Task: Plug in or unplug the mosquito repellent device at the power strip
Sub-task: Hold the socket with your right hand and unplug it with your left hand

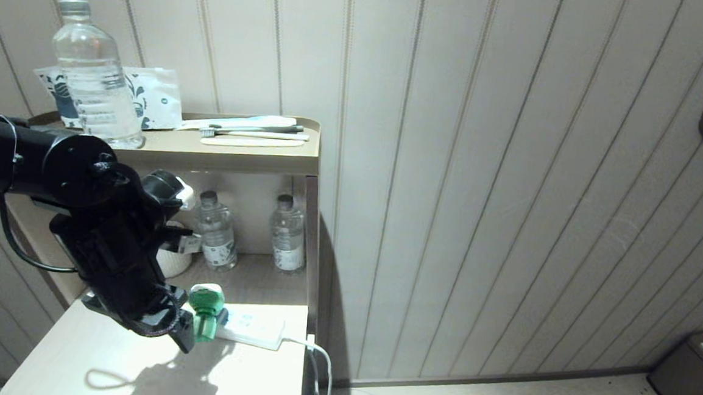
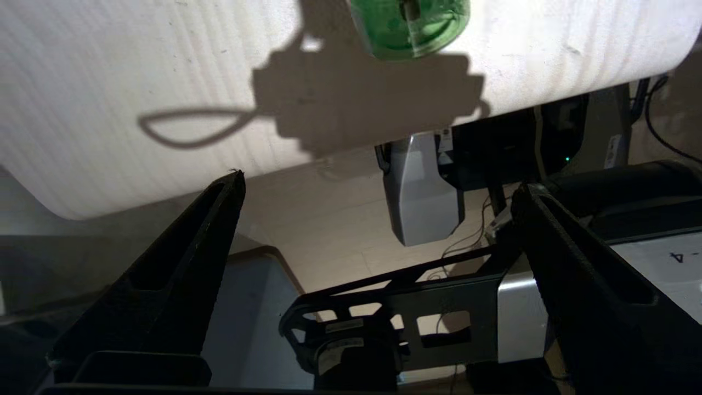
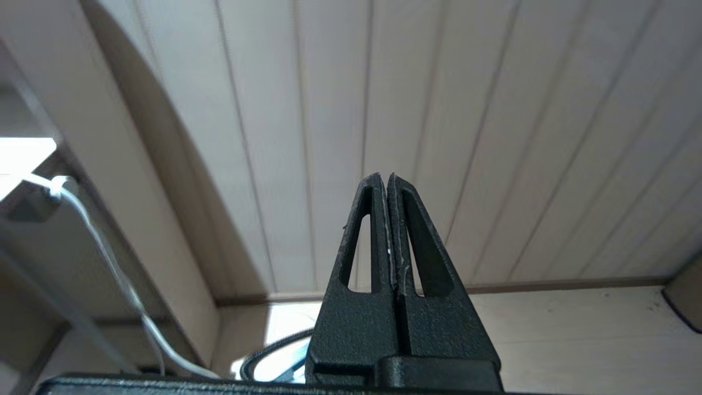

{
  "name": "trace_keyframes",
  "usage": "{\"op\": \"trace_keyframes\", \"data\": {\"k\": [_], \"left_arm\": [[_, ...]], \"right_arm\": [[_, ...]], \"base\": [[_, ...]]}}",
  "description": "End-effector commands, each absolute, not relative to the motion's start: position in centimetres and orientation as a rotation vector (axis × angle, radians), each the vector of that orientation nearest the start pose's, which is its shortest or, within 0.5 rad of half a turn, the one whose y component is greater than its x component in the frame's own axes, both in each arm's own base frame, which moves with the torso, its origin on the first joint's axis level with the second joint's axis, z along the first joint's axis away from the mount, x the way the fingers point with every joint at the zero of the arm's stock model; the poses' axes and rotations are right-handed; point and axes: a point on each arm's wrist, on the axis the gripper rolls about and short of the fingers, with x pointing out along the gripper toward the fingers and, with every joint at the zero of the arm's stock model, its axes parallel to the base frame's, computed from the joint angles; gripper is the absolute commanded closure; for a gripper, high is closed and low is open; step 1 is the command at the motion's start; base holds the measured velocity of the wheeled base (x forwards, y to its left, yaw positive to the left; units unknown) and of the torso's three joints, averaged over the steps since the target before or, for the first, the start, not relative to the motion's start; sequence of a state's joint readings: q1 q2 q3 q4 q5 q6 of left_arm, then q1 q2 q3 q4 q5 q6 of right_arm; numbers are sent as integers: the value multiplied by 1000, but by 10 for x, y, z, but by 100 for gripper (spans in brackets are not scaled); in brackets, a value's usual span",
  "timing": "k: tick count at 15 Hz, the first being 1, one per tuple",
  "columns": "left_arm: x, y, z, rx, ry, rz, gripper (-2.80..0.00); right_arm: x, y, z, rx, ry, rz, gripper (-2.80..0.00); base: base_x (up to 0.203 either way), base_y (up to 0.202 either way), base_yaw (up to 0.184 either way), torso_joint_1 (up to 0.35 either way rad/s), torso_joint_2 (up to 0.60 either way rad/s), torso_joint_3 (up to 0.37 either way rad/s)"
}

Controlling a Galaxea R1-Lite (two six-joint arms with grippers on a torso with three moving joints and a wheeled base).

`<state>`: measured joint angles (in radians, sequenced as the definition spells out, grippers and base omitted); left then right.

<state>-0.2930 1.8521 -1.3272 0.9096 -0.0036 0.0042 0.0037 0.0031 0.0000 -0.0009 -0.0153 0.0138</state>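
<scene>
Panelled beige wall behind; pale wooden table [image 1: 103,359] at near left, with a two-level shelf [image 1: 250,161] rising at its far edge.

Head view, left to right: left arm enters from the left edge, elbow high, forearm angled down toward the table. Left end effector [image 1: 181,333] sits low, just left of the mosquito repellent device [image 1: 205,311], not around it. Device stands in the left end of the power strip [image 1: 255,331], which lies flat on the table; its white cord [image 1: 320,366] drops over the right edge. A large water bottle [image 1: 95,78] stands on the shelf top, toothbrushes [image 1: 252,131] to its right; two small bottles [image 1: 252,231] stand on the lower level. Trash bin [image 1: 692,371] on the floor at far right.

Left wrist view adds: fingers [image 2: 181,263] spread wide, nothing between them; green device [image 2: 410,24] lies beyond the tips, apart from both. Arm's shadow falls on the table.

Right wrist view only: right end effector [image 3: 388,181], fingers pressed together, empty, pointing at the wall above the floor [image 3: 576,329]. Right arm does not appear in the head view.
</scene>
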Motion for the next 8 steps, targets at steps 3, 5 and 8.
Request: {"op": "trace_keyframes", "data": {"k": [3, 5, 8], "left_arm": [[275, -79, 166, 191, 1438, -230, -280], [271, -72, 171, 159, 1433, -221, -280], [266, -64, 184, 127, 1378, -223, -280]], "right_arm": [[-23, 0, 76, 14, 1, -14, 0], [-23, 0, 76, 14, 1, -14, 0], [-23, 0, 76, 14, 1, -12, 0]], "base": [[0, 0, 0, 0, 0, 0], [0, 0, 0, 0, 0, 0], [0, 0, 0, 0, 0, 0]]}}
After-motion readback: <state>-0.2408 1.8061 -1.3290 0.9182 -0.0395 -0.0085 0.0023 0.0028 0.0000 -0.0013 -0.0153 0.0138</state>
